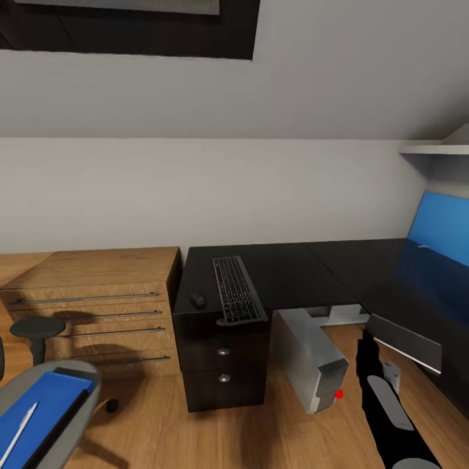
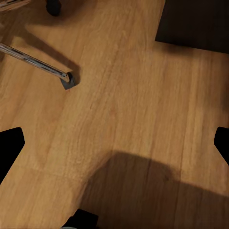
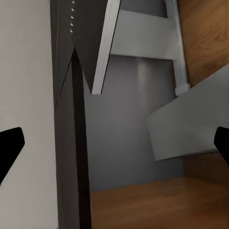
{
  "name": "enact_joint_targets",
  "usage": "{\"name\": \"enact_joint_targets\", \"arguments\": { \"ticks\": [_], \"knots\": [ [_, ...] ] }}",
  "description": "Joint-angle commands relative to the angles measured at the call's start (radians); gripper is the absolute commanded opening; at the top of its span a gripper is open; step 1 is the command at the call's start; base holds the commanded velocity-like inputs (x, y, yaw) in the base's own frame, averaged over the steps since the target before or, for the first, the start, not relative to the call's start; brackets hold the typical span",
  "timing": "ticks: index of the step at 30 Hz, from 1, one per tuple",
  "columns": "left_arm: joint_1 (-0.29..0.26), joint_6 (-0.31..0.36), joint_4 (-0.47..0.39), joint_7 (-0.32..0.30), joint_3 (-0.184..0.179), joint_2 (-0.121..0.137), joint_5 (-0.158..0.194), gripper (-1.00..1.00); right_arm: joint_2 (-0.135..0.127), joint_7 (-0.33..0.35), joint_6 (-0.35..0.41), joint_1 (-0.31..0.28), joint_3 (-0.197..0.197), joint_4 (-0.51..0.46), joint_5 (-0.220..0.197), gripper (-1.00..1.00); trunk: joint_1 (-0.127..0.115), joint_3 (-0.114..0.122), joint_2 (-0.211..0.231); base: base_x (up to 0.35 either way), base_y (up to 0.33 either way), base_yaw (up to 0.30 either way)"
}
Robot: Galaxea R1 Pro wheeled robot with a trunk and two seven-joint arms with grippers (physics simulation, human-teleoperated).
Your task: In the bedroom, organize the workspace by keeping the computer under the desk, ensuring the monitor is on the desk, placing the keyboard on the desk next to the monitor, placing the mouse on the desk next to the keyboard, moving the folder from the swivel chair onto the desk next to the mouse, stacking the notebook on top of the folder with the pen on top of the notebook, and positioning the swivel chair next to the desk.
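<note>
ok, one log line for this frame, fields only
keyboard, mouse: on desk | computer: floor, by desk | folder, pen: on swivel chair | both jaws: open, empty

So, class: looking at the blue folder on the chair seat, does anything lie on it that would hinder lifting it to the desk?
Yes. A white pen lies on the folder, and a dark notebook appears to rest at its far edge. The desk stands beyond, with open floor between.

Wooden floor (image 2: 124,95), chair leg (image 2: 33,61), caster (image 2: 53,6)
</note>
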Motion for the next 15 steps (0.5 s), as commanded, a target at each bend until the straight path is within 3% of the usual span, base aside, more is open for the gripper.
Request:
{"name": "enact_joint_targets", "arguments": {
  "ticks": [1,15],
  "knots": [
    [0.000,-0.006,-0.001,0.004,-0.003,0.000,0.011,1.00,-0.001,-0.003,-0.004,0.000,0.000,-0.002,-0.009,1.00,0.000,-0.001,0.000,0.000,0.000,0.000],
    [0.000,-0.006,0.000,0.004,-0.003,0.000,0.011,1.00,-0.001,0.013,-0.004,0.000,-0.015,-0.005,-0.014,1.00,0.000,-0.001,0.000,0.000,0.000,0.000]
  ]
}}
